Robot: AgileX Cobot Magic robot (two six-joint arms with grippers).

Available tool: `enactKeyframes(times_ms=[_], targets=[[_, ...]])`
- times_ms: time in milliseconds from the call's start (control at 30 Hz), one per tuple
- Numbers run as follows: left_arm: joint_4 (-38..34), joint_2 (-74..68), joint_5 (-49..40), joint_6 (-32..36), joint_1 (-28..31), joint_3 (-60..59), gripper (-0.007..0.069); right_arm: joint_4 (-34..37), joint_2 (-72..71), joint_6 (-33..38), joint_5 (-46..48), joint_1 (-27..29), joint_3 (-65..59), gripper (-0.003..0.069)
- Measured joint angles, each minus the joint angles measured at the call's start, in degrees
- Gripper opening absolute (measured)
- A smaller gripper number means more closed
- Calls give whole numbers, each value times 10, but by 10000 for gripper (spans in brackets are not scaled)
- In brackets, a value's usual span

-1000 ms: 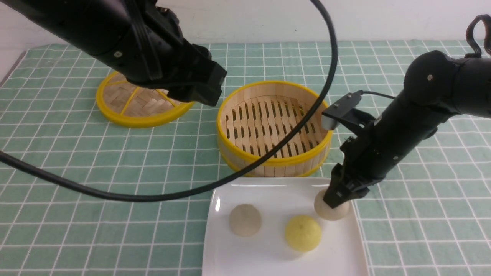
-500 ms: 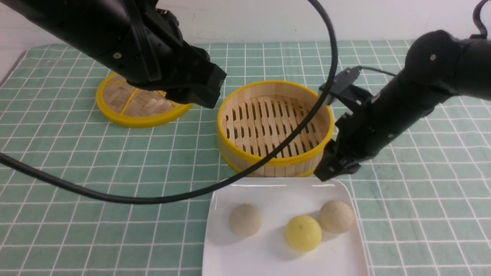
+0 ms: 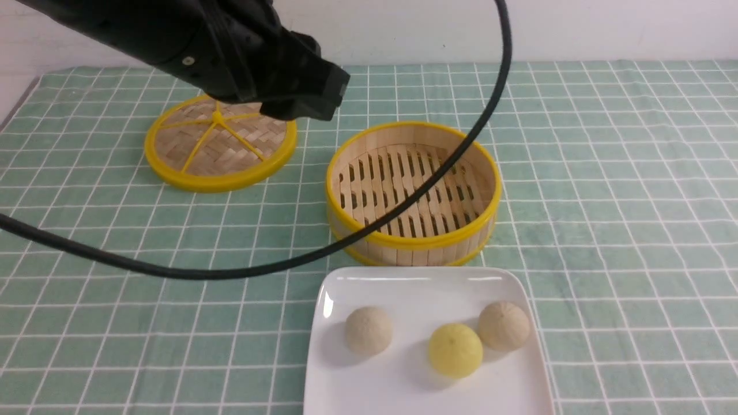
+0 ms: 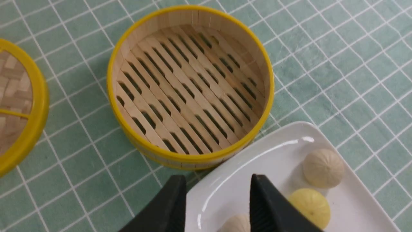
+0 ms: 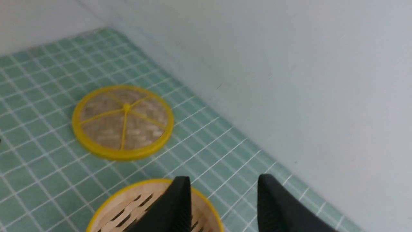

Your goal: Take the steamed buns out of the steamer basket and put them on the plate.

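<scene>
All three buns sit on the plate point(image 3: 403, 288), which lies at the near edge of the table, about midway along it. One beige bun point(image 3: 369, 329) is toward the plate's left side, the yellow bun point(image 3: 455, 350) is in the middle, and the second beige bun point(image 3: 503, 325) is just beside it on the right.

The basket point(image 3: 415, 253) stands just behind the plate with only its slatted floor showing. Whether the two touch I cannot tell. The lid point(image 3: 219, 144) lies flat toward the far left corner.

The left gripper point(image 4: 217, 180) hangs above the plate's far rim, fingers spread with nothing between them. The right gripper point(image 5: 223, 180) hangs over the basket's rim, also spread and empty. A black cable point(image 3: 230, 271) loops across the green checked cloth point(image 3: 605, 202).
</scene>
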State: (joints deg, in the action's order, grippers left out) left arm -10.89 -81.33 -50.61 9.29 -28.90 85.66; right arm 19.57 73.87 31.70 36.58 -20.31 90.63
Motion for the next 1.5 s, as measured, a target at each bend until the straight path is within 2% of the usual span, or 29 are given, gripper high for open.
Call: enactKeyframes(times_ms=[233,300,367,533,700,833,900,1200,1333,1500], targets=[[0,0,56,17,0,0,304,-171,-114,-125,37,0,0,304],[0,0,63,17,0,0,304,-196,-130,-147,55,0,0,304],[0,0,79,17,0,0,304,-243,-170,-204,109,0,0,304],[0,0,107,21,0,0,304,-290,-250,-248,183,0,-23,304],[0,0,126,33,0,0,304,-297,-346,-257,207,0,-93,304],[-1,0,130,34,0,0,304,-297,-411,-258,208,0,-183,304],[-2,0,130,34,0,0,304,-296,-451,-258,205,0,-265,304],[-7,0,132,34,0,0,298,-246,-622,-273,95,0,-544,304],[-11,0,134,35,0,0,295,-232,-689,-275,46,0,-618,304],[-14,0,138,35,0,0,295,-232,-736,-290,40,0,-674,304]])
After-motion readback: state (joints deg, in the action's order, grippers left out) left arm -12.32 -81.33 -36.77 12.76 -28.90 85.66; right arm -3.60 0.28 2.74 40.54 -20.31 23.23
